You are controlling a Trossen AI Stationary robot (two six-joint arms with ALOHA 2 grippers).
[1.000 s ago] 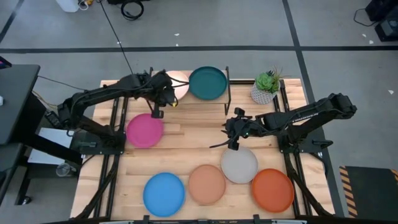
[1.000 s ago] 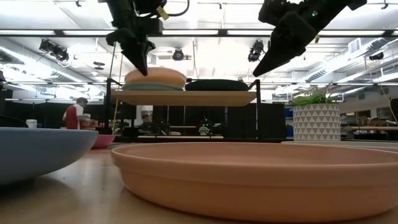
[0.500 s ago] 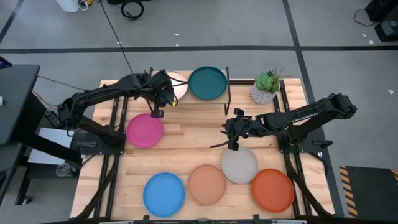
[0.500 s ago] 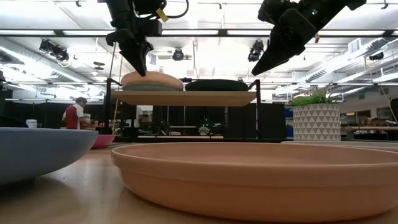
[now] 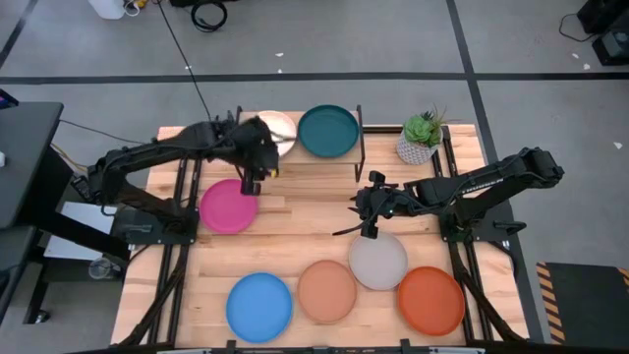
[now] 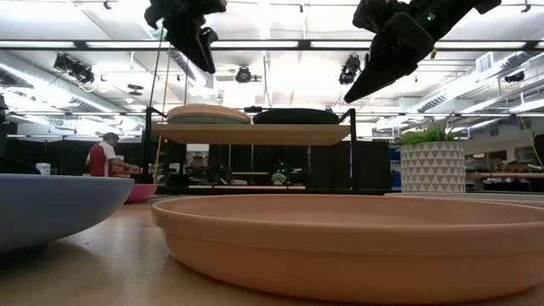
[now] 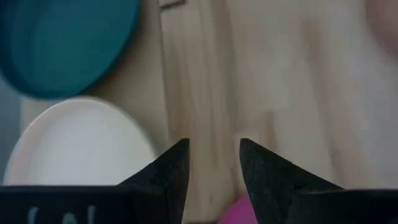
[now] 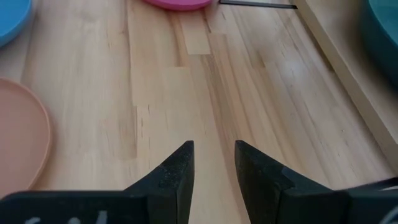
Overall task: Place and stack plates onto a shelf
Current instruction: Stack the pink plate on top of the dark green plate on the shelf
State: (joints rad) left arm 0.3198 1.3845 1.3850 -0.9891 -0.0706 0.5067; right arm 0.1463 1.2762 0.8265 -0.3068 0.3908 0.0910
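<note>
The shelf [image 5: 307,159] stands at the table's far side. On it a cream plate [image 5: 279,132] lies flat on a light blue one [image 6: 189,120], beside a dark teal plate [image 5: 328,131]. My left gripper [image 5: 250,179] hangs open above the table between the shelf and the magenta plate [image 5: 229,206], touching nothing. My right gripper [image 5: 369,226] hangs open over the far rim of the grey plate [image 5: 378,263]. Bright blue [image 5: 259,306], tan-peach [image 5: 327,291] and orange [image 5: 430,300] plates lie along the near edge.
A potted plant [image 5: 421,138] stands right of the shelf at the far right. Bare wooden tabletop [image 5: 305,211] lies between the shelf and the near row of plates. In the low view a person [image 6: 102,157] shows in the room beyond the table.
My left gripper has opened and let go of the cream plate, which has settled flat onto the light blue plate on the shelf. The gripper has then risen and drawn back toward the table's near edge, off the shelf.
</note>
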